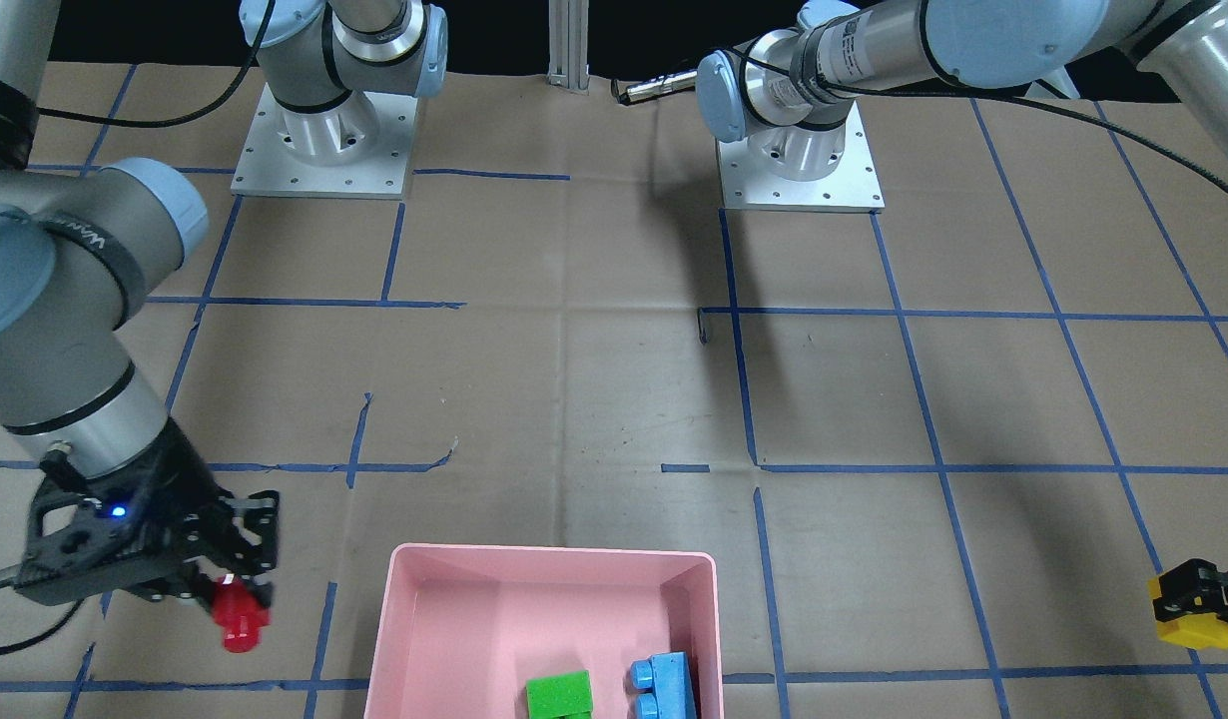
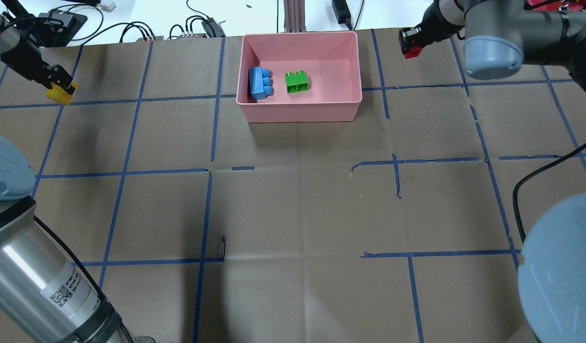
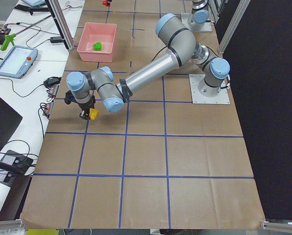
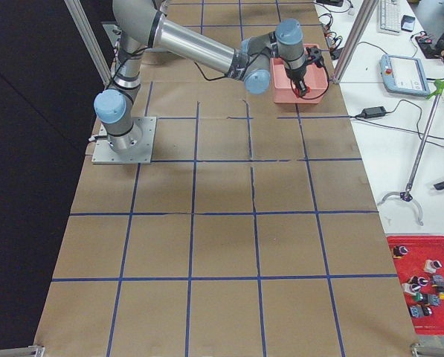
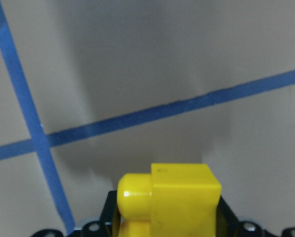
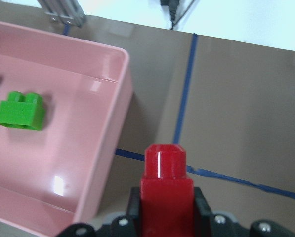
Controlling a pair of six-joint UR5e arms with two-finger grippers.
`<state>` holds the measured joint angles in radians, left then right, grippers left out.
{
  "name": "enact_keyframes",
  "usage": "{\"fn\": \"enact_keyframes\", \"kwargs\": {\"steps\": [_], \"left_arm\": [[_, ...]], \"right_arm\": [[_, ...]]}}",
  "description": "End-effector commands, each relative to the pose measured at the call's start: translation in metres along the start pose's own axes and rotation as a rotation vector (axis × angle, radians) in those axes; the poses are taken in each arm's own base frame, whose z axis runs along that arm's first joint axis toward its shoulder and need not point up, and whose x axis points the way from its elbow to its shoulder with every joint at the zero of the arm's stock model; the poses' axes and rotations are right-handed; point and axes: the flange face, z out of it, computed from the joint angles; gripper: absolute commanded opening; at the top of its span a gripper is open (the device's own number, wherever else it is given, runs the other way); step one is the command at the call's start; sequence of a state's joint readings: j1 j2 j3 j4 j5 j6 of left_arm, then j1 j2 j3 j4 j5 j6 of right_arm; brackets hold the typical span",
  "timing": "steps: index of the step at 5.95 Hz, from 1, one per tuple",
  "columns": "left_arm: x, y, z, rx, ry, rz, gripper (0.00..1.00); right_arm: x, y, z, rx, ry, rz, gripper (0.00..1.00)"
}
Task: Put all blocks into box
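Box (image 2: 328, 57) rim near held red block (image 6: 164, 190); yellow block (image 2: 59, 94) held well apart.

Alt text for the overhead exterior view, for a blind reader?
A pink box at the far edge holds a light-blue block and a green block. The left gripper, far left, grips a yellow block; the right gripper, far right, grips a red block.

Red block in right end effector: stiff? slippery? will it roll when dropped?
Red block looks like hard moulded plastic: probably stiff and light. Glossy highlight suggests slick faces; the right end effector grips only its lower part, so it might pivot. Squarish body with one stud: likely tumbles rather than rolls.
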<state>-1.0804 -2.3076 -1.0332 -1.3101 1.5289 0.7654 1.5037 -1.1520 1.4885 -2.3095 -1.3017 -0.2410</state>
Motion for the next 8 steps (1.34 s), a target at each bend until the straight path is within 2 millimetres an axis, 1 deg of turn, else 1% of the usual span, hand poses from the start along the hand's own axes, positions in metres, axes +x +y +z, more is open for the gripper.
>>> {"fn": "enact_keyframes", "kwargs": {"steps": [1, 2, 3, 4, 5, 6, 7, 8], "left_arm": [[0.045, -0.009, -0.075, 0.012, -0.021, -0.009, 0.10], [0.099, -0.029, -0.097, 0.011, -0.032, -0.043, 0.10], [0.166, -0.057, -0.104, 0.021, -0.035, -0.113, 0.10], [0.237, -0.082, -0.099, 0.028, -0.009, -0.223, 0.10], [0.304, -0.100, -0.096, 0.038, -0.002, -0.281, 0.10], [0.363, -0.114, -0.100, 0.055, 0.011, -0.351, 0.10], [0.414, -0.136, -0.086, 0.061, 0.020, -0.382, 0.10], [0.459, -0.162, -0.066, 0.076, 0.026, -0.421, 0.10]], "right_arm": [[-0.102, -0.006, 0.020, -0.012, -0.184, 0.150, 0.07], [-0.115, -0.011, 0.046, 0.037, -0.189, 0.117, 0.07], [-0.113, -0.011, 0.067, 0.036, -0.192, 0.113, 0.28], [-0.111, -0.027, 0.060, 0.109, -0.172, 0.087, 0.98], [-0.110, -0.036, 0.061, 0.143, -0.168, 0.071, 1.00], [-0.109, -0.033, 0.066, 0.135, -0.169, 0.073, 1.00], [-0.108, -0.031, 0.068, 0.130, -0.168, 0.073, 1.00], [-0.099, -0.024, 0.070, 0.112, -0.155, 0.071, 1.00]]}}
